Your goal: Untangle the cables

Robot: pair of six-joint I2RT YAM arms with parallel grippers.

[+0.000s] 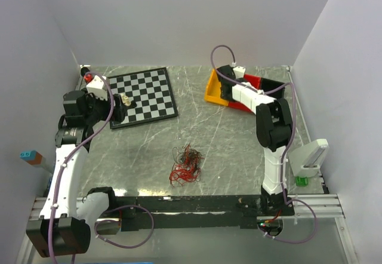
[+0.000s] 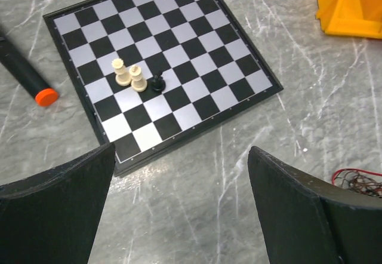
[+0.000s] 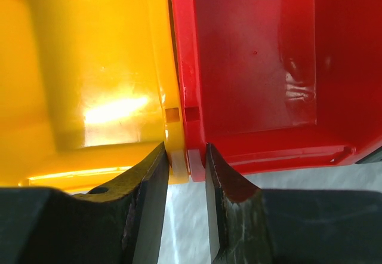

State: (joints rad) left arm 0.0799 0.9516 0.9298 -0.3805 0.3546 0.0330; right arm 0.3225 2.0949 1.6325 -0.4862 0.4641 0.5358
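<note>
The cables (image 1: 186,164) lie as a hand-sized tangle of fine red and black wires on the grey table, in the near middle between the arms. Their edge shows at the right of the left wrist view (image 2: 358,180). My left gripper (image 1: 121,110) is open and empty above the near edge of the chessboard, well left of the tangle; its jaws stand wide apart over bare table (image 2: 182,150). My right gripper (image 1: 222,94) is at the far right, closed (image 3: 185,150) on the adjoining walls of a yellow bin (image 3: 89,67) and a red bin (image 3: 256,55).
A chessboard (image 1: 143,95) with three pieces (image 2: 138,79) lies at the far left. A black marker with an orange cap (image 2: 24,73) lies left of it. The yellow bin (image 1: 212,91) and red bin (image 1: 258,83) sit far right. A green block (image 1: 302,181) sits near right.
</note>
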